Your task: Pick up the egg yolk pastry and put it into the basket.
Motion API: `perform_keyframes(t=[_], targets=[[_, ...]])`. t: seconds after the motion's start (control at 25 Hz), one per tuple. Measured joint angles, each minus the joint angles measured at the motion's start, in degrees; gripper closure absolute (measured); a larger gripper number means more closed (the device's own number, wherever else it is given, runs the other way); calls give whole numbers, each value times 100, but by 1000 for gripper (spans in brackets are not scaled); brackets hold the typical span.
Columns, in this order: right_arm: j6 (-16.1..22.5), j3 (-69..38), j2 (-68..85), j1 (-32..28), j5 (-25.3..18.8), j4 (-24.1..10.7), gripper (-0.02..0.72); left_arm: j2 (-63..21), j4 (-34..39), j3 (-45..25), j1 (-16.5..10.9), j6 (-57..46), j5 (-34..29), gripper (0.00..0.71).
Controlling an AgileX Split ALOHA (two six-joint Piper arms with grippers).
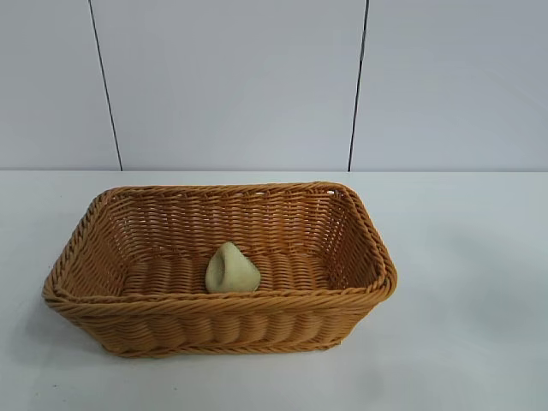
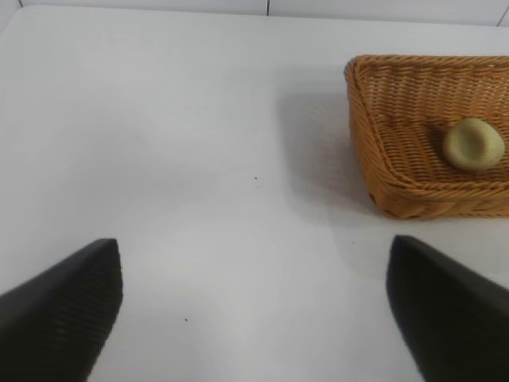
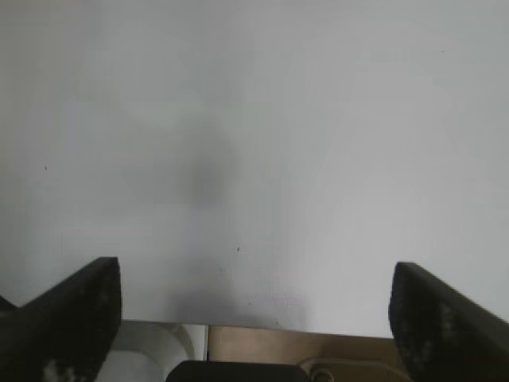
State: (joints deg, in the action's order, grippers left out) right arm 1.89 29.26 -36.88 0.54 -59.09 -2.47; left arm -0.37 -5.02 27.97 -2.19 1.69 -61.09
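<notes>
Already the egg yolk pastry [image 1: 231, 269] is seen lying inside the basket [image 1: 103, 295], on the woven floor close to the near long wall and roughly midway between the two short walls. It is touched by nothing but the weave, and open floor is left around it toward the far wall and both ends. The basket is set on the white worktop [image 1: 479, 282], its braided rim whole all round and its sides sloping outward. Bare worktop is shown on every side of it, widest toward the right of the exterior view. Neither arm is caught in that view.

From the left wrist view, the left hand [image 2: 254, 310] is held well apart from the basket over clear worktop, its fingers spread wide with nothing between them; the basket's corner [image 2: 354, 72] is seen farther off. The right hand [image 3: 254, 318] is likewise spread wide and empty, over plain worktop near the worktop's edge [image 3: 262, 330].
</notes>
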Motion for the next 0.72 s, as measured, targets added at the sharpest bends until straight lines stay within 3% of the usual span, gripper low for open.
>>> perform_keyframes(t=[0.24,0.72], targets=[[-7,-32,1630,0,71,18,71,0,0,0,0,0,0,14],[-86,-62,3236,0,71,52,71,0,0,0,0,0,0,14]])
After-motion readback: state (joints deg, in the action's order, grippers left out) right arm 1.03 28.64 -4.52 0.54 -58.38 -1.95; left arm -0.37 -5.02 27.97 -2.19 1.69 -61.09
